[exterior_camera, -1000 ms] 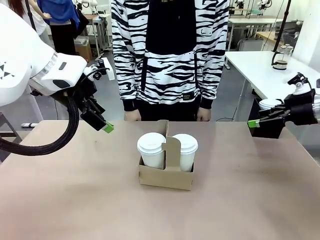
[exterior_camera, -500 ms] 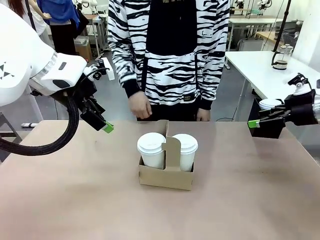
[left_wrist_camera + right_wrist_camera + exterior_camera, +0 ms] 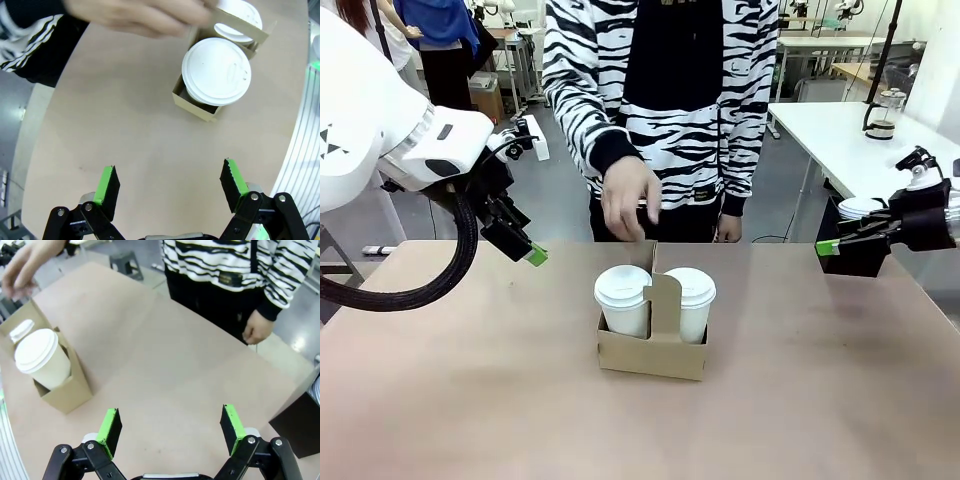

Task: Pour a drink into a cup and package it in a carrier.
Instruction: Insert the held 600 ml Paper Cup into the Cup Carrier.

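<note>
Two lidded cups (image 3: 623,298) sit in a cardboard carrier (image 3: 653,352) mid-table. The left gripper (image 3: 169,184) and right gripper (image 3: 170,431) hang wide open, empty, well clear. A person's hand (image 3: 628,200) hovers above the handle; a careless lift could tip the cups.

You have bare counter (image 3: 470,400) on every side of the carrier (image 3: 653,350). From above, the person's hand (image 3: 628,205) hangs over its far edge. A black box (image 3: 855,255) stands at the right edge.
</note>
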You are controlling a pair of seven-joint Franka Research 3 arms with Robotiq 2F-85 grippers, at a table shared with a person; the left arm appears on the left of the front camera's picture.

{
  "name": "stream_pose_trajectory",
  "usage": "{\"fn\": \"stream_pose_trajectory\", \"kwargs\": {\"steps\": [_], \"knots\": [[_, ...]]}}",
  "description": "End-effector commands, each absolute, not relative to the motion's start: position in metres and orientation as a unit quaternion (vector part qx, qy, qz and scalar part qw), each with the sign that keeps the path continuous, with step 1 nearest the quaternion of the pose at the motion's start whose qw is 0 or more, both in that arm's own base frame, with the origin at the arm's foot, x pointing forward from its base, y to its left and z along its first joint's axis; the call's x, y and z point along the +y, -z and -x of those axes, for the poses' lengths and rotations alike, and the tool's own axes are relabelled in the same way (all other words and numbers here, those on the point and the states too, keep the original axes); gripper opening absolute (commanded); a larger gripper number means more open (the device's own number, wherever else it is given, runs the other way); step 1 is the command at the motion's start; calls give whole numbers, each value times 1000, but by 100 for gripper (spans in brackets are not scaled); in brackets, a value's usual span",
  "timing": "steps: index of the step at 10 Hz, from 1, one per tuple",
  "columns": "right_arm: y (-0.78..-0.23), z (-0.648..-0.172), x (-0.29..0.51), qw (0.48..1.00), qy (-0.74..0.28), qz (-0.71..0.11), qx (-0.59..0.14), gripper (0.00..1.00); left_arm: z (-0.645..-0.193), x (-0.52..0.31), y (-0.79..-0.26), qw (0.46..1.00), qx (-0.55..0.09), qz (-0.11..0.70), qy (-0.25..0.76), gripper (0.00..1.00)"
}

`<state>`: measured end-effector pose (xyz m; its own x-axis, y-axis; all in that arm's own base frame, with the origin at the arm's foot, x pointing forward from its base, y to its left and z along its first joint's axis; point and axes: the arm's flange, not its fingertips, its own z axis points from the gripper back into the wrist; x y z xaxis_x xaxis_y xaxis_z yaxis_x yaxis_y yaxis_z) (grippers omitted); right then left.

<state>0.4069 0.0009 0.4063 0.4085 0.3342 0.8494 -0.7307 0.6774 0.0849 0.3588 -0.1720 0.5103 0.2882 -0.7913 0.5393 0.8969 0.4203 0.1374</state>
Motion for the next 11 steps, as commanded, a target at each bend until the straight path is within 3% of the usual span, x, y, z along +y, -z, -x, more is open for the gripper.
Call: {"fn": "stream_pose_trajectory", "kwargs": {"steps": [1,11], "knots": [[-404,-406,-2,802,-338,-230,-436,100,-360,-172,-511,799,-272,94,527,100],[-404,-406,-2,802,-338,-230,-436,100,-360,-172,-511,799,-272,94,527,100]]}}
